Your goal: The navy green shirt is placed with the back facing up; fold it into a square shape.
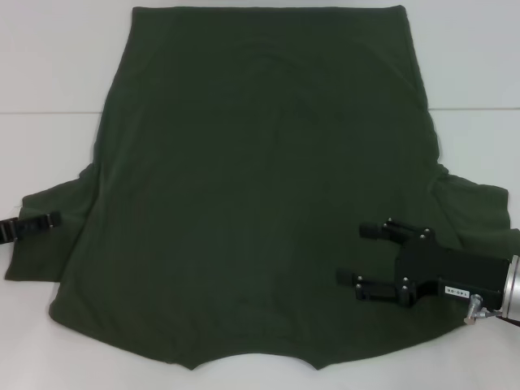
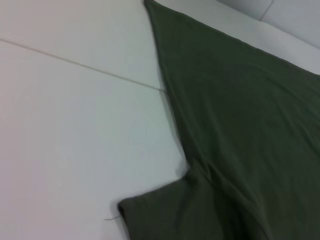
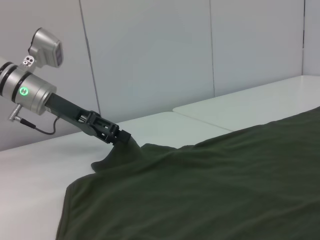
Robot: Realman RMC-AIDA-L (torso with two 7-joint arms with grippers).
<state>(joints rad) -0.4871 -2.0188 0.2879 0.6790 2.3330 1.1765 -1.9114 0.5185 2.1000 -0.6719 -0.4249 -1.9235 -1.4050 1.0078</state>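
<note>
The navy green shirt [image 1: 252,187] lies spread flat on the white table, plain back up, hem far from me and collar near the front edge. My left gripper [image 1: 36,222] is at the far left on the left sleeve. The right wrist view shows the left gripper [image 3: 122,138] open at the sleeve edge, with the fabric pulled up into a small peak. My right gripper [image 1: 361,253] is open and empty, hovering over the shirt's right side beside the right sleeve [image 1: 479,211]. The left wrist view shows the shirt's side edge and sleeve [image 2: 160,215].
The white table [image 1: 49,65] has a seam line running across it behind the sleeves. White wall panels [image 3: 150,60] stand beyond the table. Bare table shows to the left and right of the shirt's far half.
</note>
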